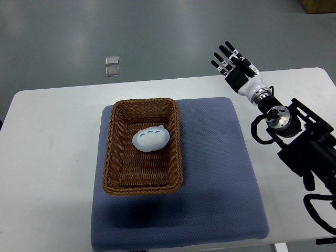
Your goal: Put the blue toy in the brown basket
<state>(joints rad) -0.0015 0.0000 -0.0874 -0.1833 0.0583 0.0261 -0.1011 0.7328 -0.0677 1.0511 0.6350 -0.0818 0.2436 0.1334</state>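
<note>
Resting inside the brown basket [142, 147], the blue toy [150, 138] lies on the woven floor in the upper half, nearer the right-hand wall, with its long axis running roughly left to right across the basket's short width. It appears fully contained, touching no rim. The basket stands on a blue mat [210, 173], toward the mat's left side, and the mat lies on a white desk [47, 157]. The right hand [234, 67] is raised beyond the mat's far right corner, well apart from basket and toy; its fingers [223, 58] are spread and extended, holding nothing. From that hand the toy lies down and to the left. The left arm is not in view, so the right hand is the only one near the work. Judgement: placement looks complete, and any further move is likely a withdrawal rather than a grasp. Two small clear items [112, 65] lie on the floor beyond the desk, unrelated to the task.
</note>
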